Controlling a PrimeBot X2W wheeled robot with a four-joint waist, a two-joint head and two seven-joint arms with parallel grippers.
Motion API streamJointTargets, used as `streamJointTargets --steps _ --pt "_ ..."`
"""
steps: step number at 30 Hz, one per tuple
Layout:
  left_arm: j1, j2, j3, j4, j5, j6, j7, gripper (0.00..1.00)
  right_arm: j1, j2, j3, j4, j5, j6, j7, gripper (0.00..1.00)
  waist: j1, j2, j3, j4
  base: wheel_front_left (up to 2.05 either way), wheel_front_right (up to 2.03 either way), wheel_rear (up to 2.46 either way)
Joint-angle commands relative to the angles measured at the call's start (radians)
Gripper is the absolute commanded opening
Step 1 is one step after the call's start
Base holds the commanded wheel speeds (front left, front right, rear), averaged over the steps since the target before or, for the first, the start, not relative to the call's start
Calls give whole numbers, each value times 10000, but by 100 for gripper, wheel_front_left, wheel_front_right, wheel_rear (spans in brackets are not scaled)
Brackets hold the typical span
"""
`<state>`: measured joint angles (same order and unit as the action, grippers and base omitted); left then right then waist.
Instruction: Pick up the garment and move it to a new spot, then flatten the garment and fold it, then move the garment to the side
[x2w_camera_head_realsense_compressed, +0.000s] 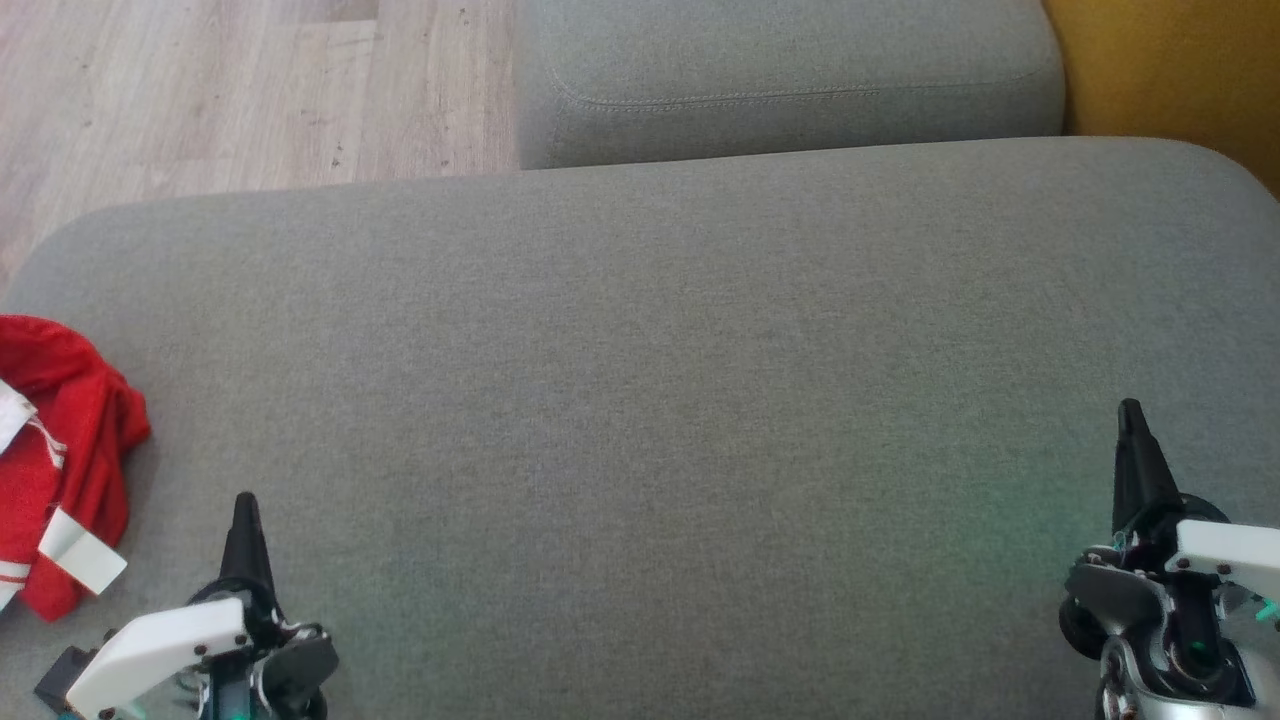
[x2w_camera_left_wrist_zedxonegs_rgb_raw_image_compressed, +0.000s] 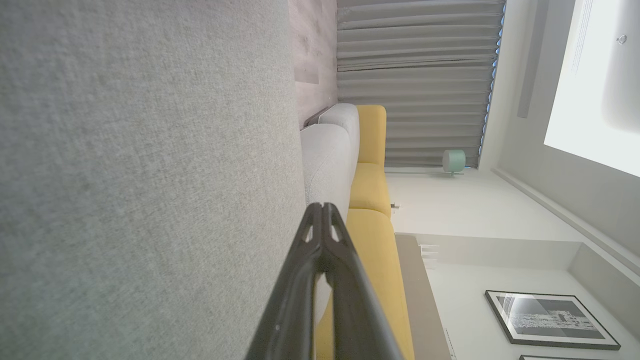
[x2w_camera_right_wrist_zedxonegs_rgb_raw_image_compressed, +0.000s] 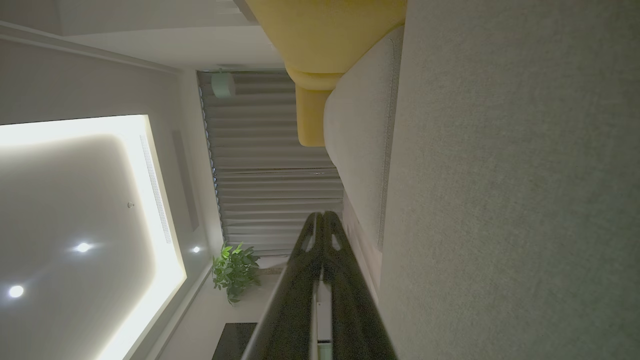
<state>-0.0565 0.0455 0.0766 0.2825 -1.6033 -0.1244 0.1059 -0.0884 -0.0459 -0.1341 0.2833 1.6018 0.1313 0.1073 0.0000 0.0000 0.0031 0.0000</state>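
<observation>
red garment with white trim (x2w_camera_head_realsense_compressed: 62, 440): bunched at the left edge of the grey sofa cushion (x2w_camera_head_realsense_compressed: 640, 340), crumpled, not flat. left hand (x2w_camera_head_realsense_compressed: 245, 503): near the front edge, just right of the garment, not touching it; fingers pressed together, nothing held. right hand (x2w_camera_head_realsense_compressed: 1131, 410): near the front right corner, well apart from the garment; fingers together, nothing held. second grey cushion (x2w_camera_head_realsense_compressed: 780, 80) beyond the far edge.
</observation>
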Motion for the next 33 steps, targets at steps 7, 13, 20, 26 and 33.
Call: streamJointTargets --steps 7,13,20,26,33 --pt "-515 47 369 -375 -55 -63 71 0 -195 -43 206 -386 71 -6 57 0 0 0 0 0 0 0 0" --pt "-515 47 369 -375 -55 -63 71 0 -195 -43 206 -386 71 -6 57 0 0 0 0 0 0 0 0" --pt "-515 47 369 -376 -55 -63 71 0 -195 -43 206 -386 71 -6 57 0 0 0 0 0 0 0 0" --pt "-515 47 369 -376 -55 -63 71 0 -195 -43 206 -386 71 -6 57 0 0 0 0 0 0 0 0" --pt "-515 47 369 -376 -55 -63 71 0 -195 -43 206 -386 71 -6 57 0 0 0 0 0 0 0 0"
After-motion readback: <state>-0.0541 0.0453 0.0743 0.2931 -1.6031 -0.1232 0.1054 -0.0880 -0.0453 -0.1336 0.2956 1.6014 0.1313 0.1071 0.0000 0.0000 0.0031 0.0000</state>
